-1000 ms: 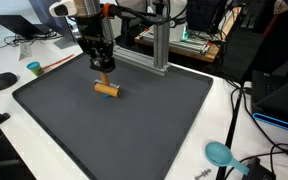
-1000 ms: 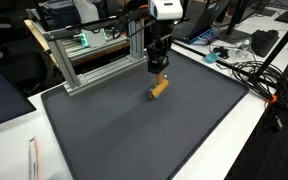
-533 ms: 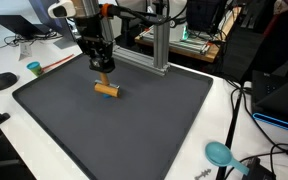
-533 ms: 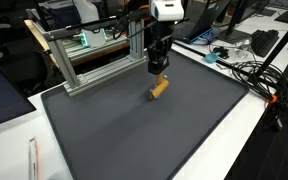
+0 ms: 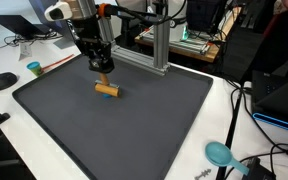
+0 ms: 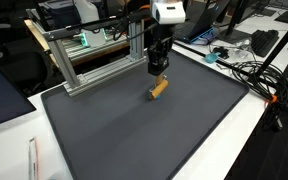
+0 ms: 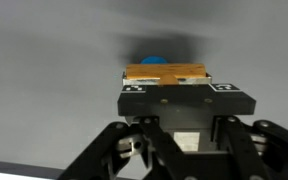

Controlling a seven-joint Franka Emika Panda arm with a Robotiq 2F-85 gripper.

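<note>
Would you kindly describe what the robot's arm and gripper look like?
The arm has rounded white links, with a small orange part near the wrist. The gripper is black and boxy, showing jointed black linkages in the wrist view. Small black-and-white square markers sit on its fingertips.

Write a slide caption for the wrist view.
Gripper holding a wooden roller above the grey mat.
</note>
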